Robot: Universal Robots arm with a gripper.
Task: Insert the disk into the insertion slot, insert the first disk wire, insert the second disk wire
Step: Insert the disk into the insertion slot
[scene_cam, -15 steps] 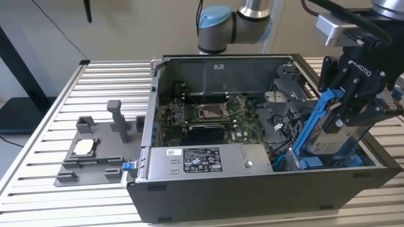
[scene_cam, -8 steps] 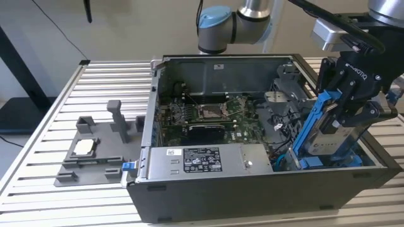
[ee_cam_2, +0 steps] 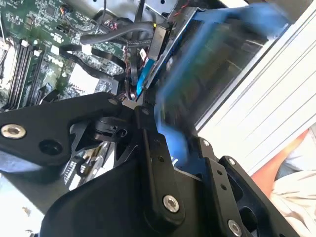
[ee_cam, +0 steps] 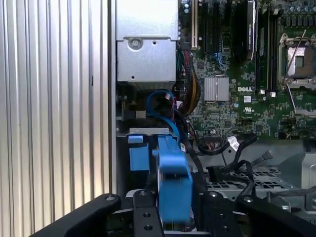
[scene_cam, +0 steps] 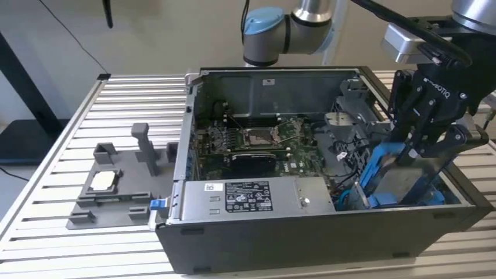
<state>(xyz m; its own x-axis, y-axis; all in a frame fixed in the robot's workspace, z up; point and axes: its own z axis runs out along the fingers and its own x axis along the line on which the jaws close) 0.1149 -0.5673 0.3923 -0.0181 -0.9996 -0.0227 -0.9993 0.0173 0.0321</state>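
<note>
Exterior view: the gripper (scene_cam: 424, 152) has let go of the disk (scene_cam: 409, 181). The disk stands tilted, its lower end at the insertion slot (scene_cam: 381, 201) in the computer case (scene_cam: 310, 241) corner at the exterior view's right, near the power-supply box (scene_cam: 248, 196).

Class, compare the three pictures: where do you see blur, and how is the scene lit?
Second wrist view: the disk is smeared with blur, the motherboard crisp. First wrist view: the disk again looks soft, the board behind it sharp. Exterior view: even light, the inside of the computer case shaded.
</note>
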